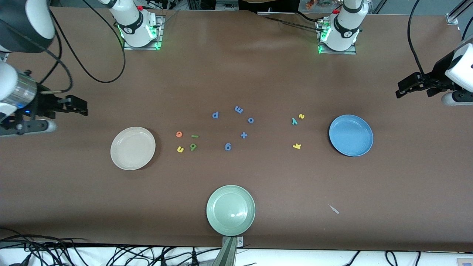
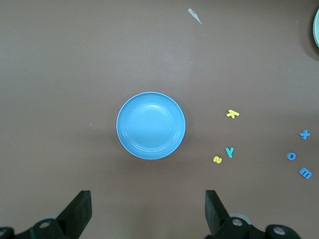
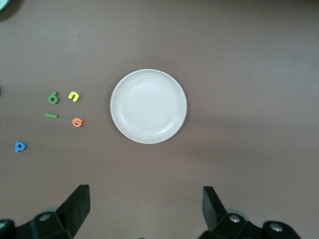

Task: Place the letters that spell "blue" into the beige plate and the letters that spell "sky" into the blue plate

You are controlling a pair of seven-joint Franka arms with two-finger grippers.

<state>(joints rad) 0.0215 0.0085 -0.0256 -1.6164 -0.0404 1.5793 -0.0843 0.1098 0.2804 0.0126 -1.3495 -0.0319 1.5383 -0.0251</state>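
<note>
The beige plate (image 1: 133,148) (image 3: 148,106) lies empty toward the right arm's end. Beside it sit the orange e (image 1: 179,134) (image 3: 77,122), green l (image 1: 194,136) (image 3: 51,115), yellow u (image 1: 180,149) (image 3: 74,96) and green b (image 1: 193,147) (image 3: 53,97). The blue plate (image 1: 350,135) (image 2: 151,125) lies empty toward the left arm's end, with the yellow s (image 1: 301,116) (image 2: 217,159), teal y (image 1: 294,120) (image 2: 230,152) and yellow k (image 1: 297,146) (image 2: 232,113) beside it. My left gripper (image 1: 400,90) (image 2: 148,209) and right gripper (image 1: 84,107) (image 3: 145,206) hang open and empty over the table's ends.
A pale green plate (image 1: 230,210) sits at the table edge nearest the front camera. Blue letters and a plus sign (image 1: 243,135) lie scattered mid-table between the two letter groups. A small pale scrap (image 1: 334,209) lies nearer the front camera than the blue plate.
</note>
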